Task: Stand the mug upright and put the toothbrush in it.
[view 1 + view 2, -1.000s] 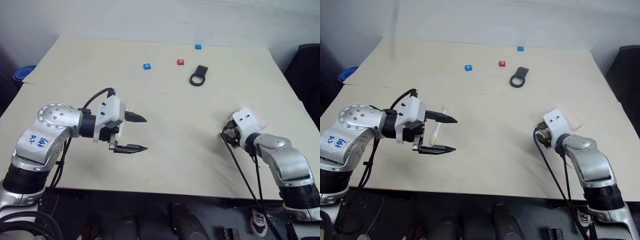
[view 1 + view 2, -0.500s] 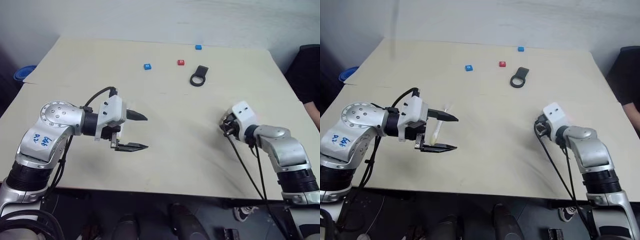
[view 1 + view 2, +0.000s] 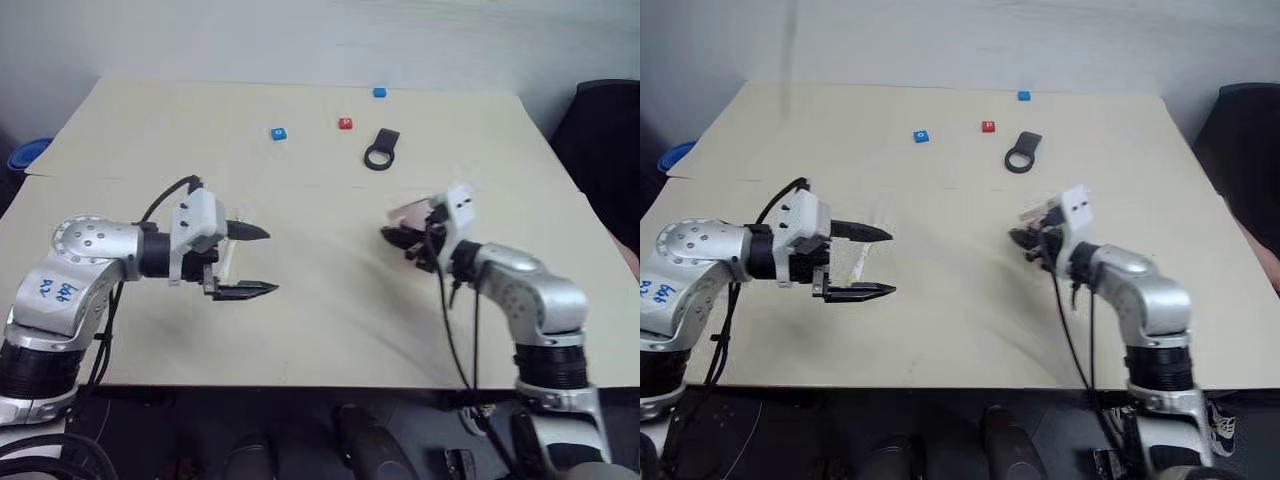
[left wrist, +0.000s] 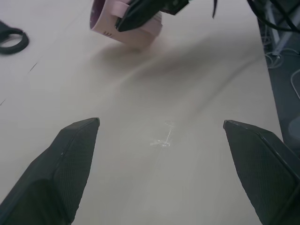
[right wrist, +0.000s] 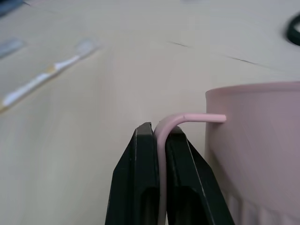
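While my right gripper point(image 5: 157, 136) pinches the mug point(image 5: 255, 150) by its thin loop handle, the two black fingers point(image 5: 140, 178) press together with only that pink strip between them. From the head views the mug point(image 3: 410, 213) hangs at my right fingers above the table point(image 3: 330, 300), its open mouth turned toward my left side, and it appears tilted rather than upright, though the blur makes this hard to judge. In my left wrist view the mug point(image 4: 126, 21) sits far beyond my fingertips, with a dark finger lying across its handle and side.

My left gripper point(image 3: 245, 262) hovers over the table with its fingers point(image 4: 70, 154) spread wide and nothing between them. The toothbrush point(image 3: 854, 262) lies flat on the table just behind and beneath those left fingers, well apart from the mug; my right wrist view shows it point(image 5: 51, 70) as a pale streak on the table.

Further back rest a black ring-shaped holder point(image 3: 380, 152), a red block point(image 3: 345, 124) and two blue blocks point(image 3: 278, 134). Blue handwriting marks my left arm, too unclear to read.
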Controlling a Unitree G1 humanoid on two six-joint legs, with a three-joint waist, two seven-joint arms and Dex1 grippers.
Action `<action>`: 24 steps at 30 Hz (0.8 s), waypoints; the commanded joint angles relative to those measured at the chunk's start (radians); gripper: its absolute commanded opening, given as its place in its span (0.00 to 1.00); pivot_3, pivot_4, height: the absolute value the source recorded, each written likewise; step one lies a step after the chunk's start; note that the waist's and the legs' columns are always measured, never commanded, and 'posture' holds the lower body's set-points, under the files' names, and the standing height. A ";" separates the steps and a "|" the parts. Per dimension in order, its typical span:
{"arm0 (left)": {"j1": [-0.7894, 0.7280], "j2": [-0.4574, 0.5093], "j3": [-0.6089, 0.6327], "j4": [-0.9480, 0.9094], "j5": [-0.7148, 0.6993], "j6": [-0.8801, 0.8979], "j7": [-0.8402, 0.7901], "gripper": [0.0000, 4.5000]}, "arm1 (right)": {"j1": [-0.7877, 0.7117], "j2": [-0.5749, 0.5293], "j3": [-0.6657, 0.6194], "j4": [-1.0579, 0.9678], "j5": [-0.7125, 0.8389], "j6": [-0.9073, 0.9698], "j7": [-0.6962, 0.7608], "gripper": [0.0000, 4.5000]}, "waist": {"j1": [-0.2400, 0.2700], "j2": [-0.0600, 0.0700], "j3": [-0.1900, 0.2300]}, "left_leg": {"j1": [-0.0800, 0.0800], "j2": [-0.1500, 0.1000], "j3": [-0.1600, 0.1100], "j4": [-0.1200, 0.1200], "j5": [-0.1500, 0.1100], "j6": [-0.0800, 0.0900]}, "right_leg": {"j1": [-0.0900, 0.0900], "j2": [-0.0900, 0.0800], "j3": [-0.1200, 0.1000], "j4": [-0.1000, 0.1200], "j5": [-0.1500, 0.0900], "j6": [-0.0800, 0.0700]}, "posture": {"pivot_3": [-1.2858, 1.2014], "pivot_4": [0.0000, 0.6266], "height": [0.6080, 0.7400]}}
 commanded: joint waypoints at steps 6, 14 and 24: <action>0.073 0.059 0.153 -0.107 -0.068 0.096 0.072 1.00 | -0.083 0.266 0.132 0.216 -0.070 -0.392 -0.014 0.00 | -0.006 0.001 0.001 | -0.001 0.000 -0.001 0.000 0.000 -0.001 | 0.000 -0.002 -0.002 -0.002 0.000 0.000 | 0.52 0.24 1.00; 0.032 0.024 0.083 -0.140 -0.068 0.105 0.120 1.00 | -0.060 0.336 0.090 0.333 -0.014 -0.491 0.054 0.00 | 0.000 0.002 0.001 | -0.004 -0.002 -0.006 -0.001 0.001 -0.002 | 0.001 -0.016 -0.019 -0.001 0.000 0.000 | 0.52 0.24 1.00; -0.007 -0.036 0.007 -0.144 -0.086 0.109 0.138 1.00 | 0.121 0.159 0.142 -0.045 0.060 -0.302 0.121 0.57 | 0.001 0.004 0.002 | -0.004 -0.003 -0.007 -0.001 0.001 -0.003 | 0.001 -0.016 -0.020 -0.002 -0.001 -0.001 | 0.52 0.24 1.00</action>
